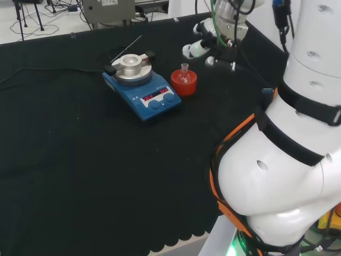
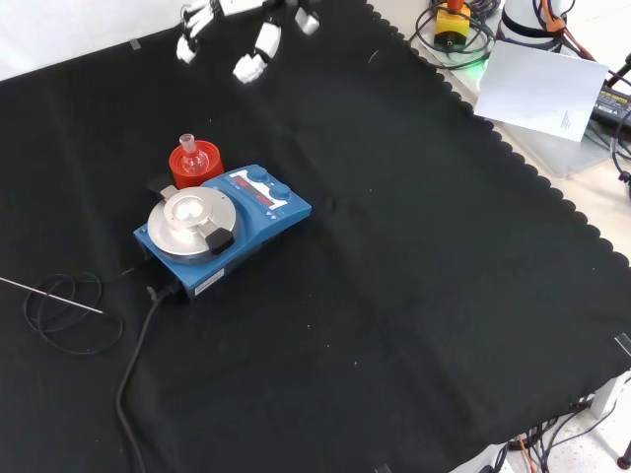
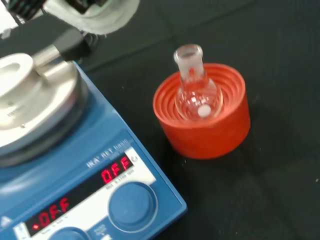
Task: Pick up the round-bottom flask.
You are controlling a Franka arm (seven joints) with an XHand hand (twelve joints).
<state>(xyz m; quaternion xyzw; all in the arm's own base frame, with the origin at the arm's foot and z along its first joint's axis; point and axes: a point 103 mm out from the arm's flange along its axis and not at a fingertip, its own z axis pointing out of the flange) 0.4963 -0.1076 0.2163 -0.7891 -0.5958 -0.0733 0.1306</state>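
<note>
Flask (image 3: pixel 196 92) is clear glossy glass, sits in a red ribbed stand (image 3: pixel 205 127) (matt, rubbery-looking). Stirrer (image 3: pixel 75 170) has a smooth blue body, brushed metal top plate (image 3: pixel 30 107). Cloth (image 1: pixel 80 170) is matt black. Hand (image 1: pixel 210 42) is glossy white and black plastic.

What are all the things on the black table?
Round-bottom flask: one, clear glass, sitting upright in the red ring.
Red ribbed stand: one, red, on the cloth right beside the blue machine.
Stirrer plate: one, blue with a silver round top and two blue knobs, middle of the cloth.
Cables: two, black, a thick one running from the machine across the cloth and a thin coiled one.
Black cloth: one, covers the bench.
Paper: one white sheet, off the cloth at the front view's top right.
Hand: one, black and white, fingers relaxed, above the cloth beyond the flask, touching nothing.
</note>
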